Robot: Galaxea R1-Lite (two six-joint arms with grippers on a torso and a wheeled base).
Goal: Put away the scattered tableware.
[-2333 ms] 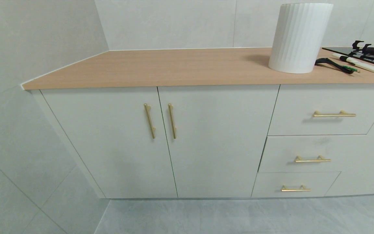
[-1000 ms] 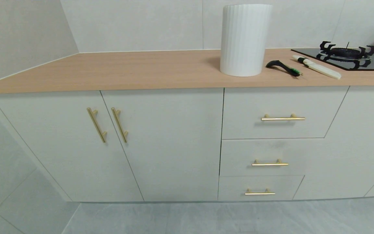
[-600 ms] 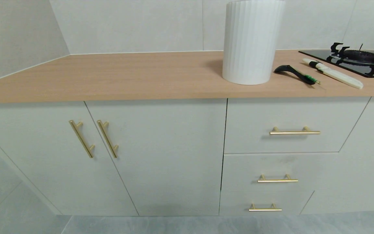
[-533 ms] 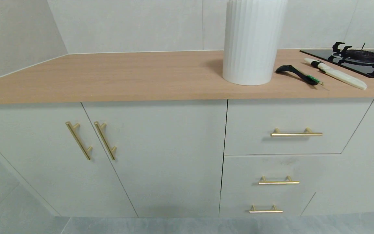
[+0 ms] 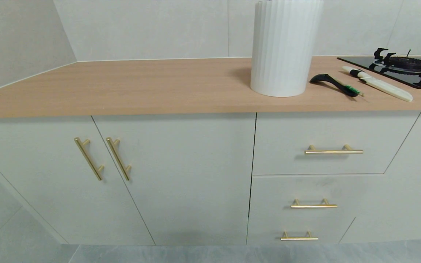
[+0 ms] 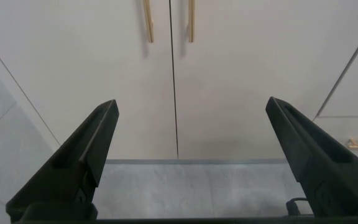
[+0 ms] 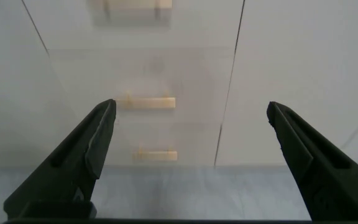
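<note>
left pincer [image 6: 191,106]: fingers [image 6: 79,162] are spread wide, one dark finger seen at each side of the left wrist view. Both taper to narrow tips, and the tips are well apart. The pincer is pointed forward and slightly down, with the two fingertips seen level with each other.

right pincer [image 7: 190,104]: a matching pose is seen. Its fingers [image 7: 312,162] are spread just as wide, tips level, and it is pointed forward and slightly down.

Both pincers are carried low, in the same attitude. Arm pose behind the wrists cannot be told.
</note>
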